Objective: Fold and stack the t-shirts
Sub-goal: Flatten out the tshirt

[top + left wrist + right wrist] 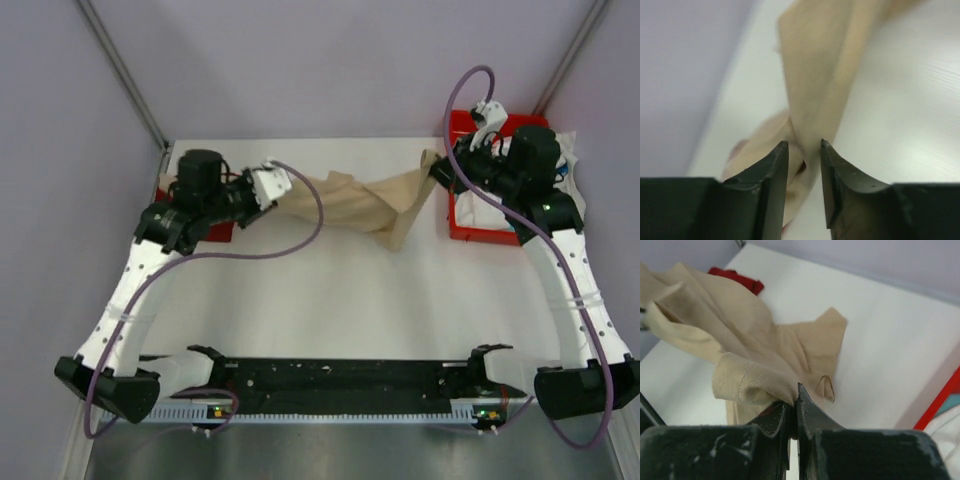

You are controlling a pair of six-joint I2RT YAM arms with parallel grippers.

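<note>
The tan t-shirt [360, 205] hangs stretched across the back of the table between my two grippers. My left gripper [285, 183] is at its left end. In the left wrist view the jaws of that left gripper [804, 145] stand a little apart, with the tan cloth [815, 75] running loosely between them and bare table showing beside it. At the right end my right gripper [437, 170] is shut on the shirt. The right wrist view shows the right gripper [795, 400] pinching a hemmed fold of the tan t-shirt [740, 340]. A dark red t-shirt [737, 277] lies at the far left.
The red bin [480, 235] stands at the back right under the right arm, with white cloth [565, 160] in it. The dark red t-shirt [218, 232] lies partly under the left arm. Purple walls close in the table at the back and both sides.
</note>
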